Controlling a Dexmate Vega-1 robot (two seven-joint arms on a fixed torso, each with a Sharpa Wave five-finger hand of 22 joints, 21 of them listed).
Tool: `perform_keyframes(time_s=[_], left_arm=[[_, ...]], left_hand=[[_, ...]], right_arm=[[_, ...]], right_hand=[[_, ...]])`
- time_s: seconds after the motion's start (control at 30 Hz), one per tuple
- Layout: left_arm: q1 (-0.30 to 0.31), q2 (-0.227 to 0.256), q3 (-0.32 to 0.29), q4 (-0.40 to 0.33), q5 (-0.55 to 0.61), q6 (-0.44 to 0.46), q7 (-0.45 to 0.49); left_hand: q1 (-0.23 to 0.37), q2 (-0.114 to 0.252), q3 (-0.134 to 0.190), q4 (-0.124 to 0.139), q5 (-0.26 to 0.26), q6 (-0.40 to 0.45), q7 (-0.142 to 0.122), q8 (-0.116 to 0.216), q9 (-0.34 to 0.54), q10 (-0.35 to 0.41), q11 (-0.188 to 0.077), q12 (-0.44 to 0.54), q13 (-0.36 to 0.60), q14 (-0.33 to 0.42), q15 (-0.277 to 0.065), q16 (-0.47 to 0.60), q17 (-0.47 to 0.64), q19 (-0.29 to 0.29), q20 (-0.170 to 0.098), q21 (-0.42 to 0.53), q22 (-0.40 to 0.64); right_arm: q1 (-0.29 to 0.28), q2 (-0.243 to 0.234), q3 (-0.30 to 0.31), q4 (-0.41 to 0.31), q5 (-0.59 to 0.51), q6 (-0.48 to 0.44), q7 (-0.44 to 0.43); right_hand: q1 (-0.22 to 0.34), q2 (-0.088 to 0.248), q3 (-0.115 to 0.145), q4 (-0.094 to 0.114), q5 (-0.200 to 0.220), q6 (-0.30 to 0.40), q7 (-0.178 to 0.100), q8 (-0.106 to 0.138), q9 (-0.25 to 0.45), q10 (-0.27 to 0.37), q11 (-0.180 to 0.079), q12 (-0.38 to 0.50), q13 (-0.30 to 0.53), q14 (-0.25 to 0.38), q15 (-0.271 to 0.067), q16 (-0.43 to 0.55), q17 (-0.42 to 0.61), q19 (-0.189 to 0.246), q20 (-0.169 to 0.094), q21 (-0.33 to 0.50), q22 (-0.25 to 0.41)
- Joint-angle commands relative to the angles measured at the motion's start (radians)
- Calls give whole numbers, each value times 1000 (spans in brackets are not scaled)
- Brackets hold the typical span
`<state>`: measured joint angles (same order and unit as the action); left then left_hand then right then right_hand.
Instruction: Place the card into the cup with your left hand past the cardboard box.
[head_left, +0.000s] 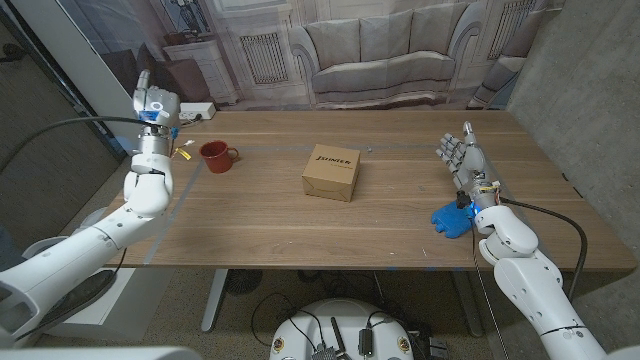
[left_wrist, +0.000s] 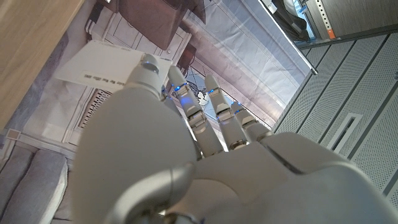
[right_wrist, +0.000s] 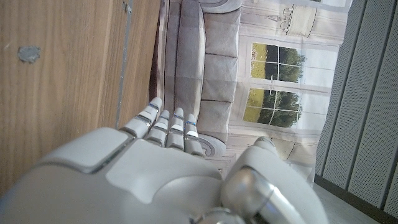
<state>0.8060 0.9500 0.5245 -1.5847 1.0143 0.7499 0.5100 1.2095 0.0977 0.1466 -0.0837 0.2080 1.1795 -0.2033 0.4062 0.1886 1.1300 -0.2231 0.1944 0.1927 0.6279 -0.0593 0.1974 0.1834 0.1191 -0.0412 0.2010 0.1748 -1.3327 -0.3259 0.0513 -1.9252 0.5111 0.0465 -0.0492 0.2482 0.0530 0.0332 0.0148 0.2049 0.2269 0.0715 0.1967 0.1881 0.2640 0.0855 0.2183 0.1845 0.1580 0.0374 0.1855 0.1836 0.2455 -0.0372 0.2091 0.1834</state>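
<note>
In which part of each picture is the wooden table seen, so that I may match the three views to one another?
Head view: the wooden table spans the middle, from side to side.
Left wrist view: it is a tan wedge in the upper left corner.
Right wrist view: it covers the left side, beside the hand.
Shared landmark: the sofa behind the table's far edge, also seen in both wrist views.

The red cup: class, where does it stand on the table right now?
In the head view the red cup stands on the table's far left part, just right of the left robot hand, with the cardboard box further to its right at the middle.
</note>
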Motion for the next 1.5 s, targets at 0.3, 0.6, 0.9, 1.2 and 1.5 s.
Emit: perform_keyframes(time_s=[0.3,0.6,0.9,1.2,1.5], left_arm=[[-78,-43,73,100,6,-24,-18],[-97,-64,99,140,-5,-43,-9],[-90,-70,112,154,-23,-52,9],[-81,-71,115,157,-41,-52,17],[-101,-88,141,181,-42,-70,20]], left_hand=[[8,0,11,-1,-3,12,0,3,2,7,3,-2,7,6,-150,-5,3,9,-86,-4,1],[8,-1,13,0,-3,13,0,4,2,7,3,-3,7,6,-150,-5,3,8,-87,-4,1],[8,-3,15,0,-3,11,0,4,3,8,3,-2,8,6,-149,-5,3,8,-86,-4,1],[8,-3,17,1,-3,12,-1,4,3,8,3,-3,7,7,-149,-5,3,8,-87,-4,1],[8,-4,19,3,-3,11,-2,4,3,7,3,-3,8,7,-149,-5,3,8,-87,-4,1]], right_arm=[[8,7,5,1,-2,-4,-7],[15,5,0,6,-5,-10,-4],[23,4,-4,7,-3,-15,0],[27,0,-6,4,-6,-22,3],[17,0,-1,-9,-6,-25,0]], right_hand=[[3,8,-5,2,2,5,-1,3,4,7,2,-1,4,9,0,3,4,10,-10,-4,3],[3,9,-6,2,2,5,0,3,4,7,3,0,4,9,-1,3,4,10,-10,-5,3],[3,9,-6,1,2,5,0,3,4,7,1,-1,4,8,1,3,4,10,-10,-5,3],[3,10,-7,1,2,5,0,3,4,7,2,-1,4,9,1,3,4,10,-11,-5,3],[3,10,-7,1,2,5,0,3,4,8,1,-1,4,9,1,3,4,9,-10,-5,3]])
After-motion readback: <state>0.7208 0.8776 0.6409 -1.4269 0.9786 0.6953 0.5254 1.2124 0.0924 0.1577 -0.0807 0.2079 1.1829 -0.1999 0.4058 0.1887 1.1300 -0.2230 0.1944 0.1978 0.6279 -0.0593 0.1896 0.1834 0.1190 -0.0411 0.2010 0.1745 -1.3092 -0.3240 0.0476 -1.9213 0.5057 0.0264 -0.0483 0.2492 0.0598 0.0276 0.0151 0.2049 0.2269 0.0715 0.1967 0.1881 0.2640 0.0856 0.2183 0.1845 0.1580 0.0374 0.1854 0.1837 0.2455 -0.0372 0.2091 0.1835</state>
